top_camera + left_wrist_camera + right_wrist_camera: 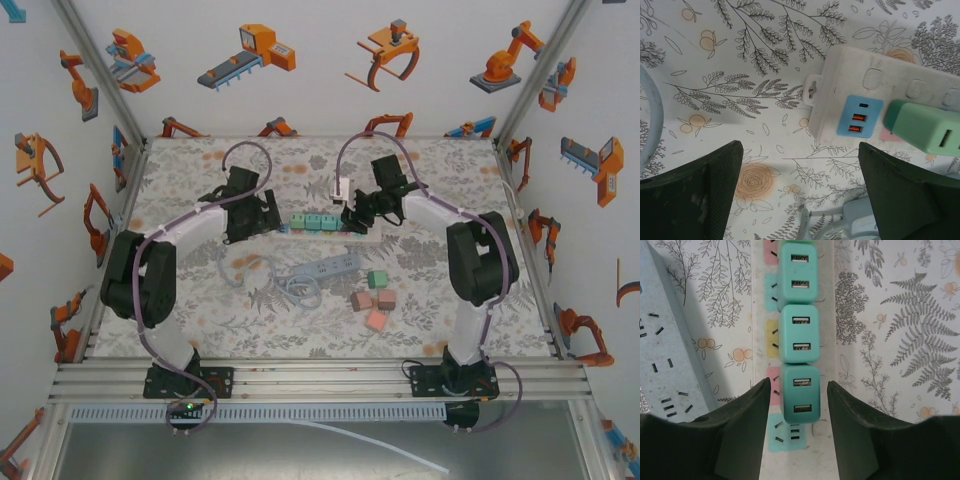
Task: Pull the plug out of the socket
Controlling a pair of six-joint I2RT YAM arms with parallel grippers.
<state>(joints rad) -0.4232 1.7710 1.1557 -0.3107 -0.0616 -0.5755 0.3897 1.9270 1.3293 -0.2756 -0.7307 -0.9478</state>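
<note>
Plug [799, 400], nearest of four along strip [826, 325], lying straight ahead between spread fingers of right gripper [799, 384]; left gripper [800, 147] spread, beside strip's end

Gripper [800, 147] spread wide; white pwr strip [875, 75] w/ green plug [925, 127] ahead.

Teal plugs [799, 335] were smooth matt plastic; the white socket strip [855, 65], scuffed plastic. The worktop [740, 50] had a matt printed covering; the right pincer's fingers [740, 440] looked matt.
</note>
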